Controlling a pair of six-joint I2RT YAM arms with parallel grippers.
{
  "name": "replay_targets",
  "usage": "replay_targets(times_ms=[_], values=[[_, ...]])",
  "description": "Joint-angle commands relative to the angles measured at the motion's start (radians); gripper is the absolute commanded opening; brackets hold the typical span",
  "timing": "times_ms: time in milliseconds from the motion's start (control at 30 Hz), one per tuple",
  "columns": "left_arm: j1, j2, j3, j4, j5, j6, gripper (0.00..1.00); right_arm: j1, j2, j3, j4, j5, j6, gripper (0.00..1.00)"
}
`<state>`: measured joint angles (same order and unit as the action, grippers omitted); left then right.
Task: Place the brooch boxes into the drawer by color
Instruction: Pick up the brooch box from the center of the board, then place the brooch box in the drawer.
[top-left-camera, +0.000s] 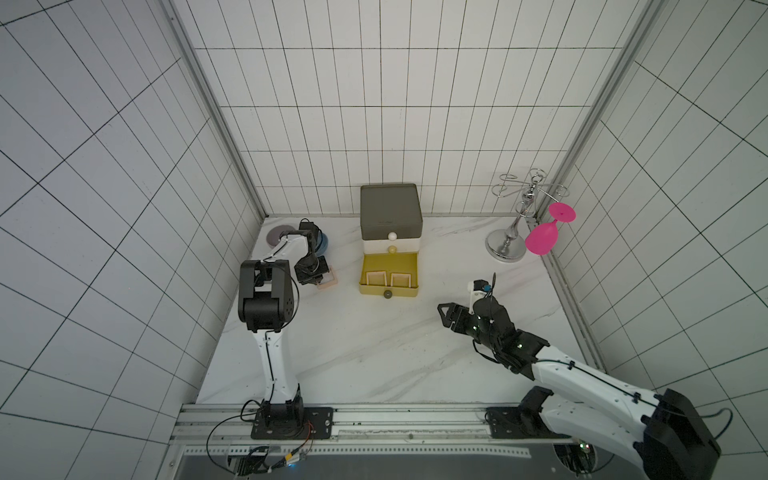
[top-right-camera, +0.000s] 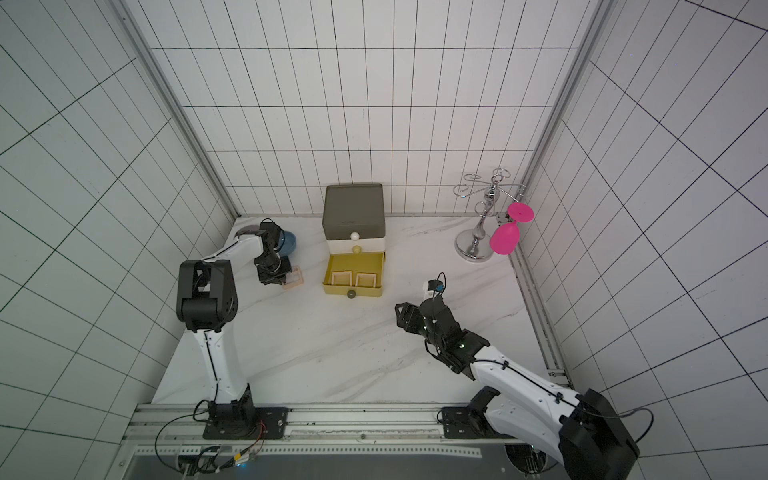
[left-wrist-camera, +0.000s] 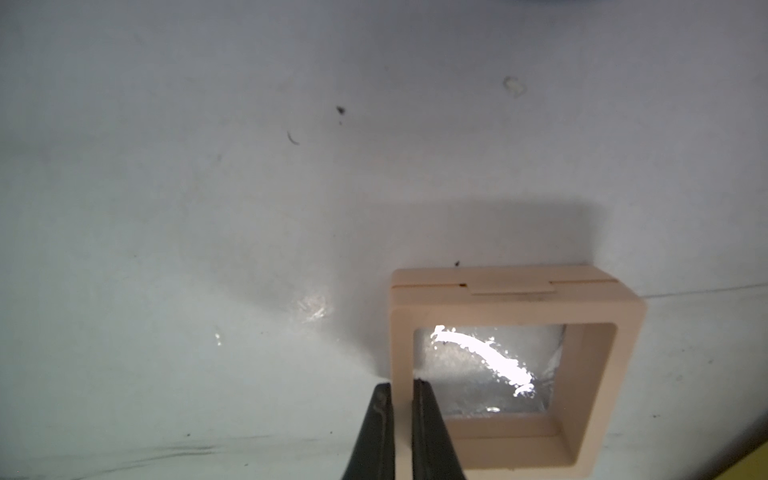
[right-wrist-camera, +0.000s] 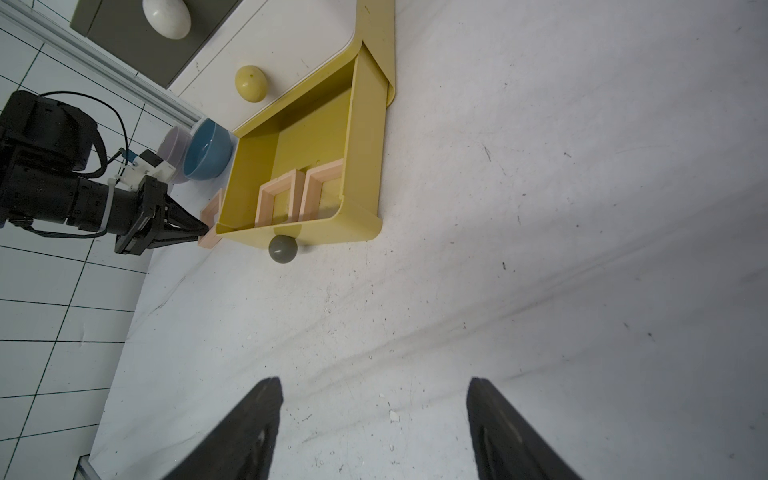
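We find the peach box (left-wrist-camera: 584, 370) at about the level of the table (top-left-camera: 374, 353), just beside the pulled-out yellow drawer (top-left-camera: 388, 291) at the bottom of the small chest (top-left-camera: 390, 208), on our left arm's side. Two boxes of the same colour, one (top-left-camera: 376, 277) next to the other (top-left-camera: 400, 279), already sit inside that drawer. Our left gripper (left-wrist-camera: 402, 388) is pinched onto one side bar of the frame, near the bar's middle, with one finger outside the bar and the other inside the window opening. We cannot tell whether the box has left the table. Our right gripper (right-wrist-camera: 374, 380) hangs over bare table on the far side of the drawer, jaws wide apart and holding nothing. We judge the box to be light and its frame stiff, so a thin pinch on the bar should carry it. The plastic looks smooth, though, and a hold on just one bar may let the box swing or slip. The clear film in the window looks thin and soft, easy to dent, so we would keep the pressure on the bar only. A grip this near the middle of a bar would likely sit steadier than one at a corner.
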<state>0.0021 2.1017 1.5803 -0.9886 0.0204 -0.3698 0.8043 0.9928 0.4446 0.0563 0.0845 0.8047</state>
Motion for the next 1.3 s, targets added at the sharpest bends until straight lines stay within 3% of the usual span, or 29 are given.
replay_targets(times_ms=[0, 300, 667, 967, 1267], values=[[0.004, 0.009, 0.002, 0.007, -0.002, 0.001, 0.00, -0.003, 0.013, -0.003, 0.014, 0.009, 0.001, 0.74], [-0.047, -0.157, -0.026, -0.023, 0.043, 0.003, 0.00, -0.002, 0.048, 0.007, 0.042, -0.011, 0.004, 0.74], [-0.238, -0.374, -0.046, -0.085, 0.051, 0.005, 0.00, -0.002, 0.046, 0.026, 0.038, -0.014, 0.000, 0.74], [-0.396, -0.318, -0.052, -0.019, 0.054, -0.022, 0.00, -0.001, 0.012, 0.018, 0.013, 0.002, 0.005, 0.74], [-0.446, -0.205, 0.039, 0.005, 0.053, -0.039, 0.00, -0.001, -0.051, -0.016, -0.025, 0.019, 0.013, 0.74]])
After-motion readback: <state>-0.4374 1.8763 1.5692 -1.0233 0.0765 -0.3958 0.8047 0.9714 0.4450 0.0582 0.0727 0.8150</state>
